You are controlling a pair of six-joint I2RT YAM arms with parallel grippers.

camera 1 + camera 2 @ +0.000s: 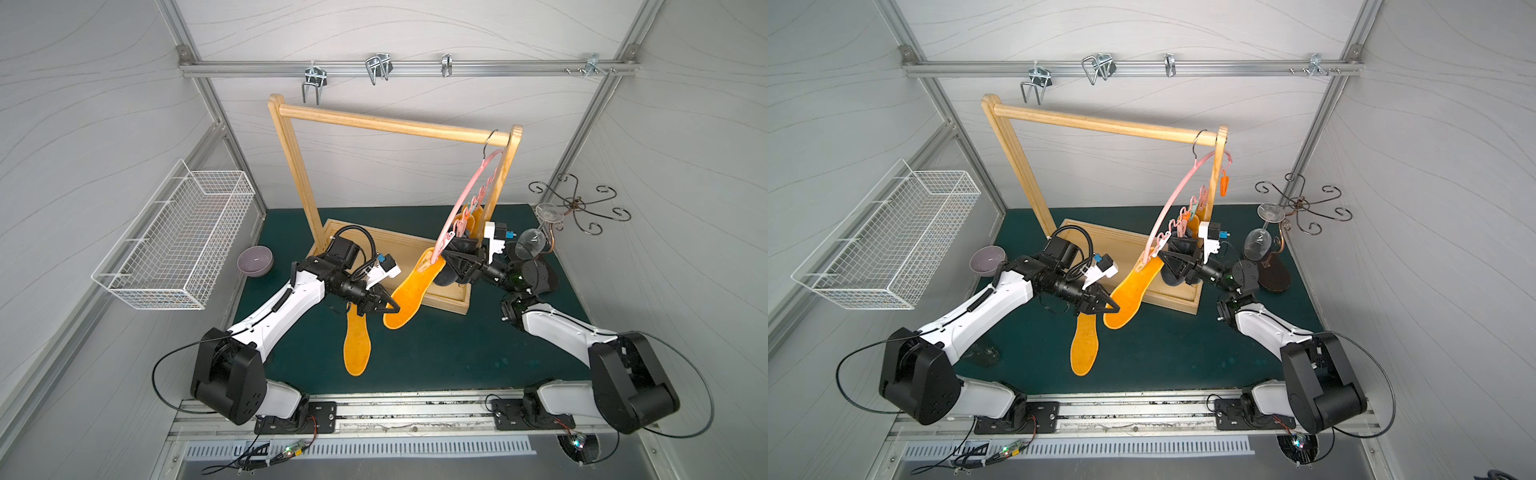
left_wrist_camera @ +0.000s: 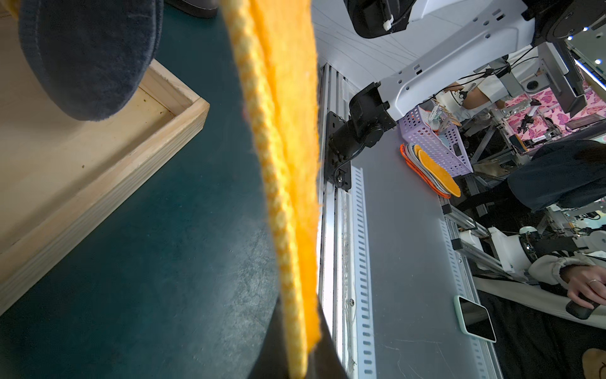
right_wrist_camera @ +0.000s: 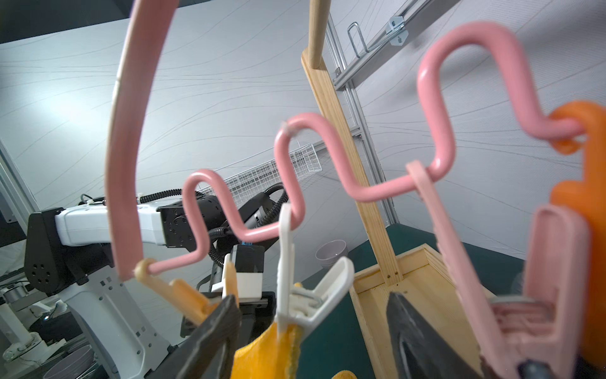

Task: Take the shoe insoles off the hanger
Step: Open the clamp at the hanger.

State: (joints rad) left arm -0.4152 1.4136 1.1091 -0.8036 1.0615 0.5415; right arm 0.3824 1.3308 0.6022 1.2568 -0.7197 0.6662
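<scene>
The left fingers [image 1: 384, 306] are pinching shut on the near end of an orange insole [image 1: 411, 286] whose far end is hanging from a white clip [image 3: 290, 295] on the pink hanger [image 3: 121, 164], which is itself hooking over the right end of the wooden rack [image 1: 390, 124]. The right fingers [image 3: 213, 328] are standing spread on either side of that clip, gripping nothing. A second orange insole [image 1: 357, 345] is lying flat on the counter [image 1: 436, 357], near and left of the held one, so the work appears to be partway along, with this insole being the one freed now. The next move is probably calling for the right fingers to squeeze the clip's wings while the left arm is drawing the insole down and away without swinging the hanger off the rod. The right wrist view is showing the clip's bite on the orange fabric, which the top views are also showing, but smaller. The left wrist view is showing a dark grey insole [image 2: 88, 55] hanging just beside the held one, above the rack's wooden base [image 2: 98, 170].
</scene>
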